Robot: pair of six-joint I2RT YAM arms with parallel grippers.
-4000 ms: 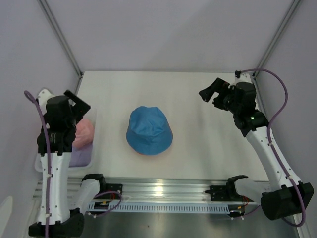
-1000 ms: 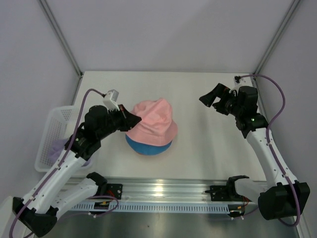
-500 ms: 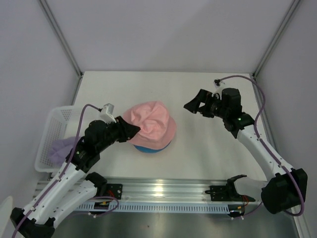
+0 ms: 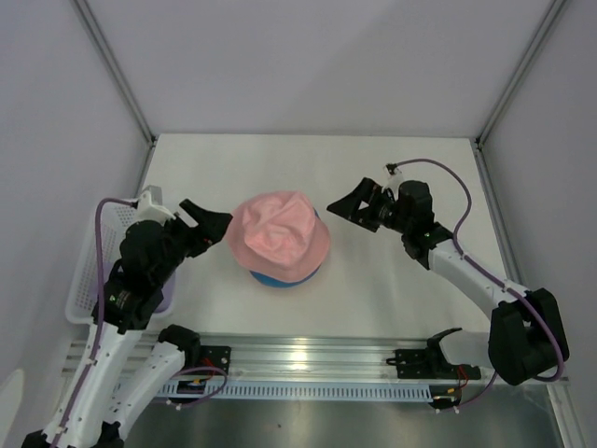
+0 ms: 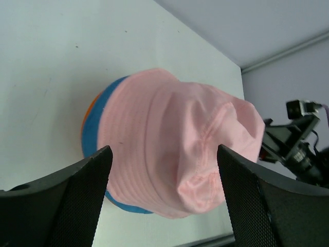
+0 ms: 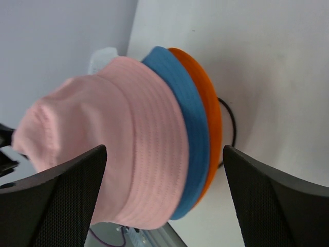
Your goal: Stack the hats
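Count: three hats in one stack, mid surface (image 4: 401, 168).
- Pink hat (image 4: 278, 233) on top: soft fabric, stitched brim, dented crown.
- Blue hat (image 4: 280, 278) under it, only the brim showing.
- Orange hat (image 6: 213, 118) lowest, only the rim showing.

Left gripper (image 4: 209, 220): jaws apart, just left of the stack, not touching it.
Right gripper (image 4: 348, 209): jaws apart, just right of the stack.

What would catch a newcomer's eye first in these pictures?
The pink hat tops a stack over the blue hat and orange hat, mid-table. The left pincer and right pincer, both open, flank it. A white basket sits at the table's left edge.
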